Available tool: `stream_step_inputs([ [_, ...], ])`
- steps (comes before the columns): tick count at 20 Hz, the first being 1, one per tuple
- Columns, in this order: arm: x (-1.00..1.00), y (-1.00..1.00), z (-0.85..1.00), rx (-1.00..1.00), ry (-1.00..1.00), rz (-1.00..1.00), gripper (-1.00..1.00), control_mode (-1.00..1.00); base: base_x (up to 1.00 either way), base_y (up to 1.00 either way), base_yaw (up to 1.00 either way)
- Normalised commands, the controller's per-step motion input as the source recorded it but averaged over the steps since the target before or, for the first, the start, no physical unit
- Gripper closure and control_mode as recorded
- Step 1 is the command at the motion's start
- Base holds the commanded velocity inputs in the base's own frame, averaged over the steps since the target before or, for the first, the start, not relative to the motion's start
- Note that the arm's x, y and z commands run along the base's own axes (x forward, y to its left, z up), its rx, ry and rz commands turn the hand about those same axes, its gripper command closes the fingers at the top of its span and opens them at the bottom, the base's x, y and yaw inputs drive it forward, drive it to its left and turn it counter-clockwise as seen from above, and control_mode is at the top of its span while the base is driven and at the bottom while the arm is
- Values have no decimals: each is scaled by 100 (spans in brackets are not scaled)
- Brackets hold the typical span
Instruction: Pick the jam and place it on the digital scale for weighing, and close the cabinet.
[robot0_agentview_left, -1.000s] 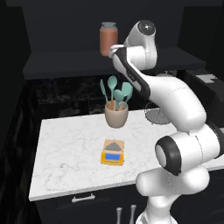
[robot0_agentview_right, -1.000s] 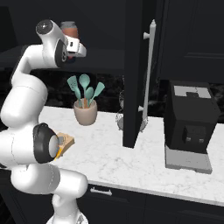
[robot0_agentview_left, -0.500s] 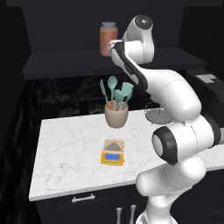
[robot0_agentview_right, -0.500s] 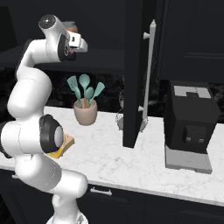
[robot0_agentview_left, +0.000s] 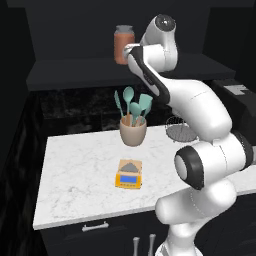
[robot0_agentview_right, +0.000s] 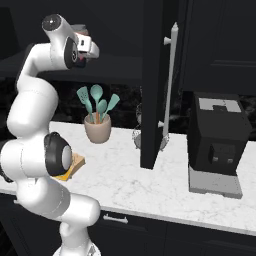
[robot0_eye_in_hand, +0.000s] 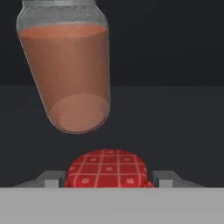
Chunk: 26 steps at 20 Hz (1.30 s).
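The gripper (robot0_eye_in_hand: 106, 180) is closed, its two light grey fingertips (robot0_eye_in_hand: 49, 178) rising on either side of the jam (robot0_eye_in_hand: 106, 169), which sits squarely between them, gripped. The jam lies straight ahead along the gripper's line, and the coming move is to carry it out of the cabinet. Its top is a low round dome in red with a fine pale check, cloth-like; the body below is hidden. Just beyond the jam stands the tall jar (robot0_eye_in_hand: 68, 65), clear glass with orange-brown filling and a grey lid, close enough to be nudged on the way out. Only the tall jar rests on the dark shelf (robot0_agentview_left: 75, 70) of the cabinet, whose door (robot0_agentview_right: 152, 85) hangs open with its long silver handle (robot0_agentview_right: 169, 85). Well below the gripper, on the white marbled counter (robot0_agentview_left: 75, 175), lie the scale (robot0_agentview_left: 129, 174), flat and yellow-orange, and the cup (robot0_agentview_left: 133, 131) of teal utensils.
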Motion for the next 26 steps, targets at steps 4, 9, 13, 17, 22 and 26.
stream_step_inputs([
  [4, -70, -7, 0, 5, -33, 0, 100, -100, 0, 0, 0],
  [9, -100, -2, 13, 3, -69, 0, 100, -100, 0, 0, 0],
  [13, -100, -5, 27, 1, -49, 0, 100, -100, 0, 0, 0],
  [17, -100, -21, 0, 0, -14, 1, 100, -100, 0, 0, 0],
  [22, -100, -1, 10, 0, 19, 7, 100, -100, 0, 0, 0],
  [26, -100, 0, -4, 0, 41, 7, 100, -100, 0, 0, 0],
])
